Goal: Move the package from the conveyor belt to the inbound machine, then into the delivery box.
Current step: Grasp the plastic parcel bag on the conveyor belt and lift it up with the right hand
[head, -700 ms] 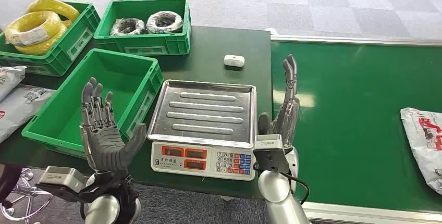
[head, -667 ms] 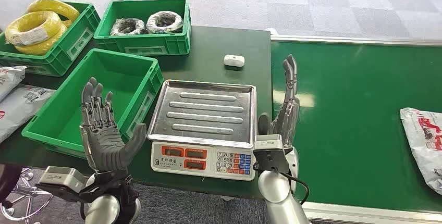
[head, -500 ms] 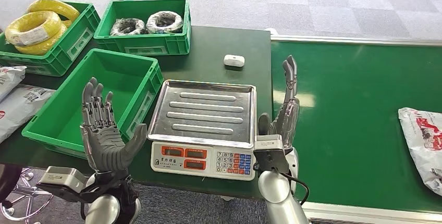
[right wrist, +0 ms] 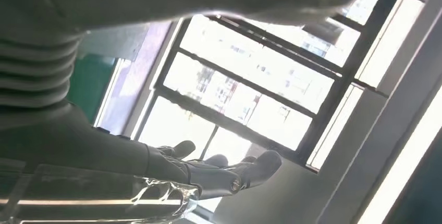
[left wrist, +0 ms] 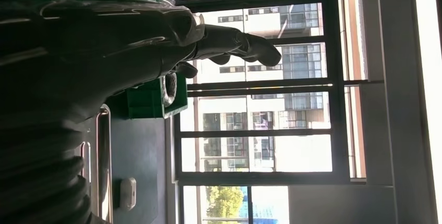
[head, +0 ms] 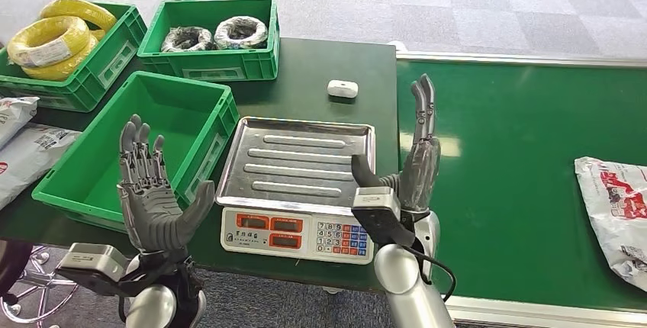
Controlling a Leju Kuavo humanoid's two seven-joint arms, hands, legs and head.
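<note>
A white and red plastic package (head: pixel 614 217) lies on the green conveyor belt (head: pixel 519 152) at the right edge. The inbound machine is a scale with a steel tray (head: pixel 301 162) and a keypad, at the table's front. An empty green box (head: pixel 145 141) stands to its left. My left hand (head: pixel 152 194) is raised, open, in front of that box, holding nothing. My right hand (head: pixel 408 164) stands upright and open beside the scale's right edge, fingers pointing up. In the wrist views the left hand's fingers (left wrist: pixel 234 44) and right hand's fingers (right wrist: pixel 219 169) stretch out against bright windows.
Two more green crates stand at the back left, one with yellow cable coils (head: pixel 53 38), one with black coils (head: pixel 214 34). A small white device (head: pixel 342 88) lies behind the scale. More packages (head: pixel 27 149) lie at the far left.
The package has moved left along the belt, further into view. My right hand has turned at the wrist and leaned slightly toward the scale. The left hand has not moved.
</note>
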